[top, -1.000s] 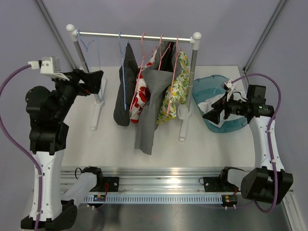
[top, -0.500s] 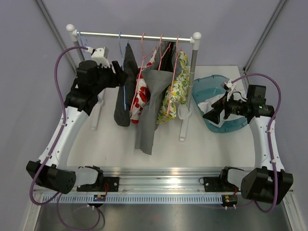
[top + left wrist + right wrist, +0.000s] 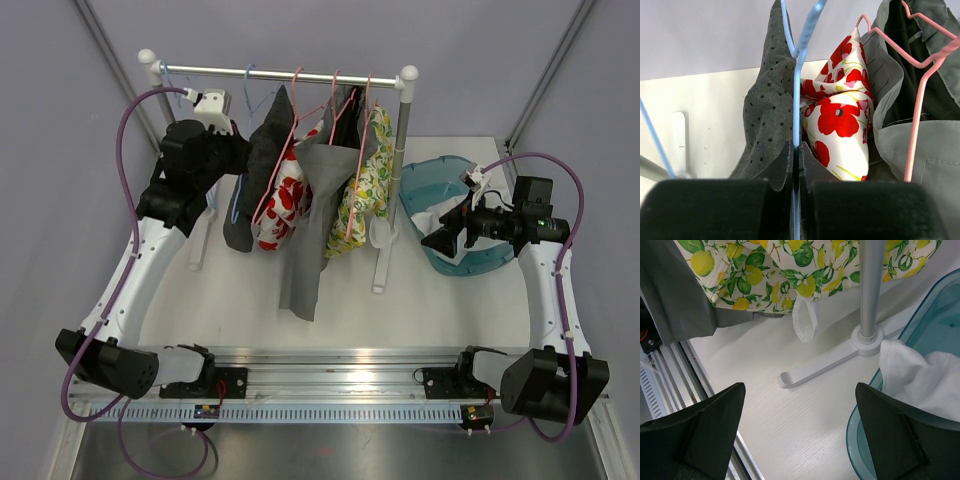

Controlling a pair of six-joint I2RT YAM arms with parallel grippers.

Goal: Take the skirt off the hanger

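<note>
From above, the clothes rail (image 3: pixel 285 72) stood at the back of the table (image 3: pixel 230 300) with four garments hanging from it. The left gripper (image 3: pixel 238 150) was up at the rail's left end, against the dark dotted skirt (image 3: pixel 252 190), which hung from a blue hanger (image 3: pixel 249 78) as the leftmost garment on the rail and was swung out to the rail's left. Next along the rail hung a red poppy print (image 3: pixel 280 205), a long grey garment (image 3: pixel 308 230) and a lemon print (image 3: pixel 365 190). Just past the rail's right post sat a teal basin (image 3: pixel 440 175) holding a white cloth (image 3: pixel 438 222), and the right gripper (image 3: pixel 447 238) hovered over it with its jaws spread wide. In the left wrist view, the left gripper (image 3: pixel 796 150) had its jaws pressed together on the blue hanger (image 3: pixel 799 90), the wire running straight up between them; the dark dotted skirt (image 3: pixel 767 120) draped to the wire's left, the red poppy print (image 3: pixel 840 125) to its right, then a pink hanger (image 3: pixel 920 100) carrying the long grey garment (image 3: pixel 925 160). In the right wrist view, the right gripper (image 3: pixel 800 425) held nothing, its fingers (image 3: pixel 705 425) far apart below the clothes rail (image 3: pixel 870 285), with the lemon print (image 3: pixel 790 265) above and the teal basin (image 3: pixel 940 315) and white cloth (image 3: pixel 920 375) at the rail's right.
</note>
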